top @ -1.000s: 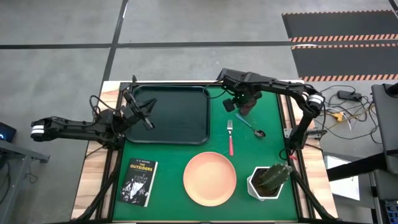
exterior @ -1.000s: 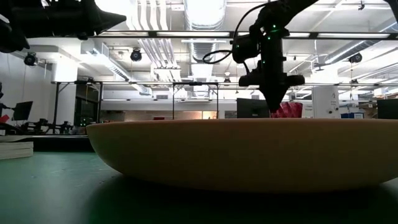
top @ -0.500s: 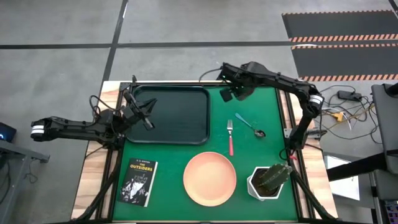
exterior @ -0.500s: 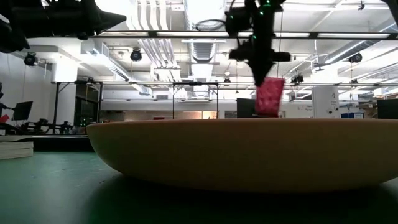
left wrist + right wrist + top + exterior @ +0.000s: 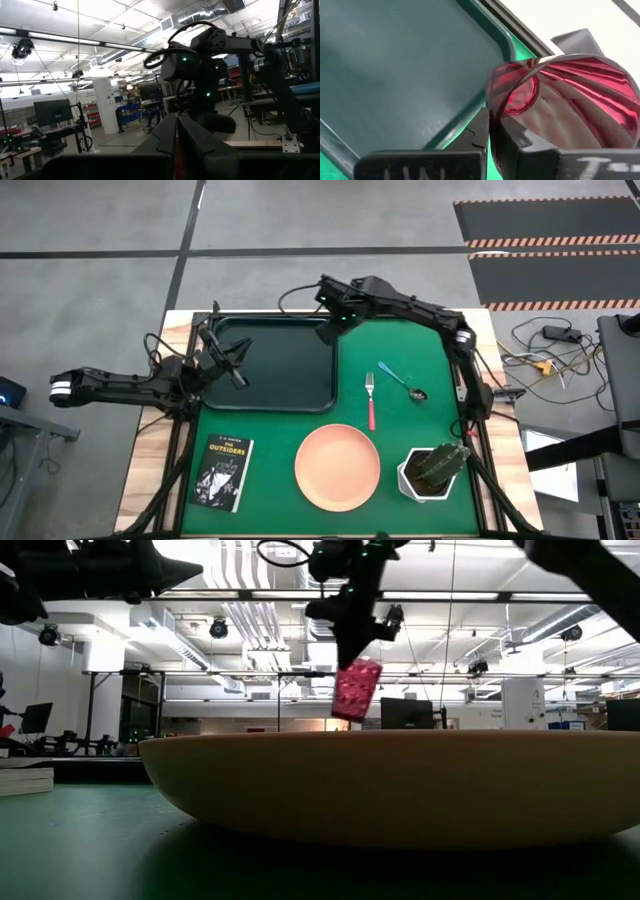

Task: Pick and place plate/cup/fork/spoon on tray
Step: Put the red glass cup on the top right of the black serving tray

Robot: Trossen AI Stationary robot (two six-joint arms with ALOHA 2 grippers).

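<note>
The dark red ribbed cup [image 5: 560, 100] hangs in my right gripper [image 5: 492, 127], which is shut on it above the tray's far right corner [image 5: 328, 335]. In the low view the cup [image 5: 356, 690] hangs tilted in the air; in the high view the gripper hides it. The dark tray [image 5: 285, 375] lies at the far left of the green mat. The peach plate [image 5: 337, 467], the pink-handled fork [image 5: 371, 402] and the blue-handled spoon [image 5: 404, 383] lie on the mat. My left gripper [image 5: 238, 372] is shut and empty over the tray's left part. My right gripper pinches the cup's rim wall [image 5: 491, 107], one finger inside the cup and one outside. The fingers come from above, pointing down. The cup hangs below them, tilted and lifted clear over the tray's right rim [image 5: 507, 42].
A book [image 5: 223, 472] lies on the mat's near left. A white pot with a cactus [image 5: 435, 470] stands at the near right, beside the plate. Bare mat [image 5: 420, 345] lies to the right of the tray.
My right gripper has lifted the cup off the mat beside the fork and spoon. It has carried it up and toward the table's left, to the tray's far right corner. The cup now hangs tilted, clear of the mat.
</note>
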